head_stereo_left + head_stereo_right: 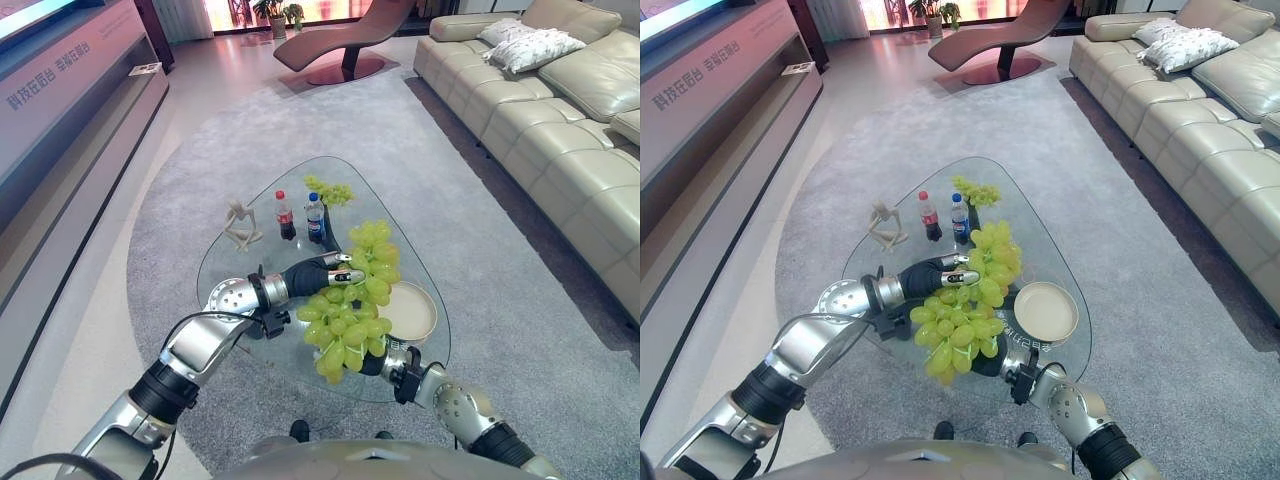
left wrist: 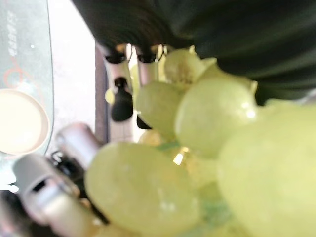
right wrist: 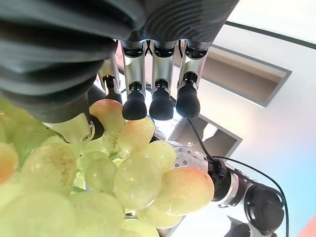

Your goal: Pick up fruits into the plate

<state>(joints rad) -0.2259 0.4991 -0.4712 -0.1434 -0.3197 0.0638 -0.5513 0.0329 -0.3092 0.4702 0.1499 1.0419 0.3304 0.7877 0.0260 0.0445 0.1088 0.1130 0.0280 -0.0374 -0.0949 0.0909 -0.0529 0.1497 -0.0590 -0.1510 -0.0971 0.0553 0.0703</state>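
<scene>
A large bunch of green grapes (image 1: pixel 355 300) hangs above the glass table (image 1: pixel 230 262), over its near edge and just left of the plate (image 1: pixel 412 312). My left hand (image 1: pixel 325 272) grips the bunch at mid-height, fingers curled into the grapes from the left side. My right hand (image 3: pixel 148 79) comes up beneath the bunch; in its wrist view the fingers (image 3: pixel 134 106) bend over the grapes with the dark tips against the top berries and the thumb against them at the side, so the bunch lies pinched between them. The plate sits bare near the table's right edge. At the far edge lies a smaller grape bunch (image 1: pixel 330 190); before it stand two bottles (image 1: pixel 300 216), and left of them a small pale figurine (image 1: pixel 240 225).
</scene>
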